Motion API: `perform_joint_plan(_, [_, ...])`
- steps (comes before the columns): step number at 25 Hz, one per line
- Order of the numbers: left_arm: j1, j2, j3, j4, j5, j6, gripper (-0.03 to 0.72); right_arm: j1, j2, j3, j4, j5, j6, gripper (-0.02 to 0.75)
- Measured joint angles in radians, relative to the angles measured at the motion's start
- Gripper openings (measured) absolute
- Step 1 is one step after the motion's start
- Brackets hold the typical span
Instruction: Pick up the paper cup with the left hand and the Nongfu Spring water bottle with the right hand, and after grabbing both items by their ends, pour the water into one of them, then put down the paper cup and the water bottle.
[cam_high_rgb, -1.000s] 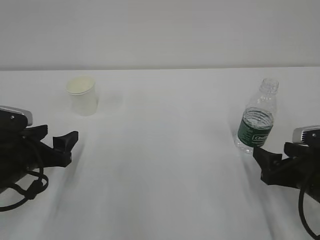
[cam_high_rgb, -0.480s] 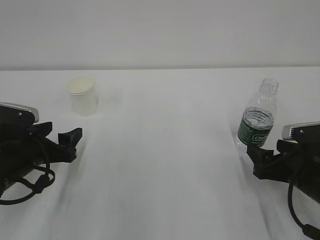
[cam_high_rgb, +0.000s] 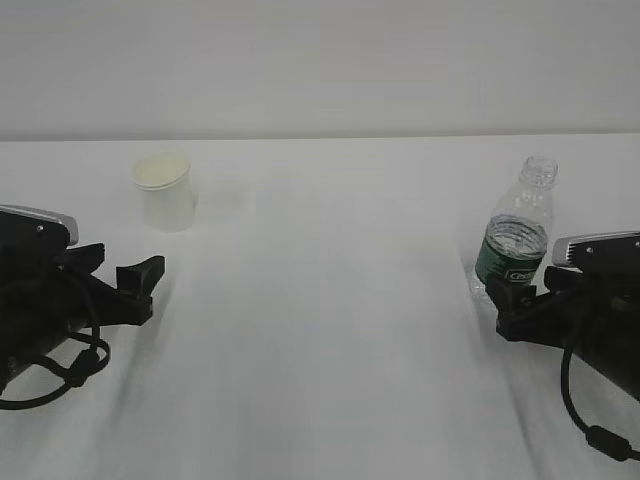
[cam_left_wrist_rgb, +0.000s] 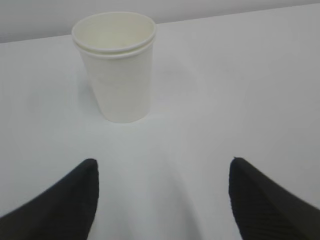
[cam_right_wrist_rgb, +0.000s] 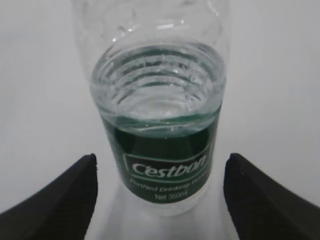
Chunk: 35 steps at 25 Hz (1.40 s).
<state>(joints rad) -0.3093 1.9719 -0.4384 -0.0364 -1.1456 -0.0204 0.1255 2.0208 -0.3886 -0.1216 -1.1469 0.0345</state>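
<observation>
The paper cup (cam_high_rgb: 165, 190) stands upright at the back left of the table, off-white and tapered; in the left wrist view the paper cup (cam_left_wrist_rgb: 117, 70) is ahead of the fingers and a little left of centre. My left gripper (cam_high_rgb: 125, 272) (cam_left_wrist_rgb: 162, 162) is open and short of the cup, touching nothing. At the right stands the uncapped C'estbon water bottle (cam_high_rgb: 515, 240) (cam_right_wrist_rgb: 160, 75), with a dark green label and water (cam_right_wrist_rgb: 159, 102) up to above the label. My right gripper (cam_high_rgb: 520, 298) (cam_right_wrist_rgb: 160, 157) is open, its fingers just short of the bottle's lower part without touching it.
The white table (cam_high_rgb: 330, 320) ends at a pale wall behind. Both arms' black cables (cam_high_rgb: 60, 375) trail over the table near the front corners.
The left gripper advanced a little towards the cup, then stopped. The right gripper moved forward and left, so its fingers are now closer to the bottle's base. Cup and bottle have not moved.
</observation>
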Motion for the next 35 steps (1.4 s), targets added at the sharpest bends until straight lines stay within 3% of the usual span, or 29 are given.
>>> perform_joint_plan(35, [0.0,0.0,0.0,0.0,0.0,0.0,0.587,0.0,0.123,-0.189,0.004,-0.002,0.0,0.589])
